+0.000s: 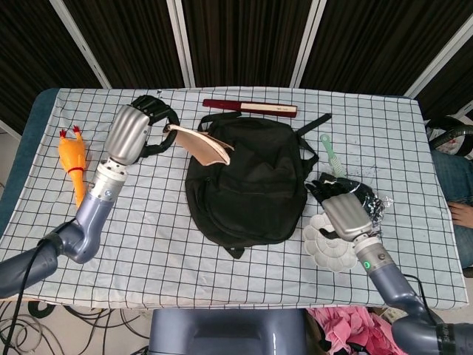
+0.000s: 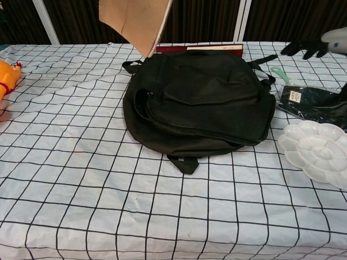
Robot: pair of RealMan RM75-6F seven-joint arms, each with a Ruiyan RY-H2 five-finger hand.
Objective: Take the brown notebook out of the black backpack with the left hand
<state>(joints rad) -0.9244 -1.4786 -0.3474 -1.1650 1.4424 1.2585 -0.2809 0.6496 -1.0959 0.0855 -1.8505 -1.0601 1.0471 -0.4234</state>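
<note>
We had the tan-brown soft-cover notebook [image 1: 201, 144] pinched in our left hand [image 1: 143, 117], its fingers curled closed on the near edge, the book lifted clear above the upper left corner of the black fabric backpack [image 1: 247, 181] and drooping a little at its free end. In the chest view the notebook [image 2: 135, 21] hung tilted over the bag's [image 2: 200, 103] top, its lower corner just above the opening. We judged the step nearly done: the thing to do well was to keep the pinch firm, carry the book leftward off the bag, and lower it flat on bare cloth, well apart from the orange rubber chicken [image 1: 72, 159]. Our right hand [image 1: 346, 203] hovered with nothing in it, fingers loosely bent, beside the white flower-shaped paint palette [image 1: 330, 244] and a black plastic packet [image 2: 309, 103]. The table wore a white cloth with a black grid [image 1: 148, 244]; a dark red slim box [image 1: 250, 108] and a pale green comb [image 1: 331, 154] lay beyond and beside the bag. Behind stood dark slatted panels with white posts [image 1: 177, 37]
</note>
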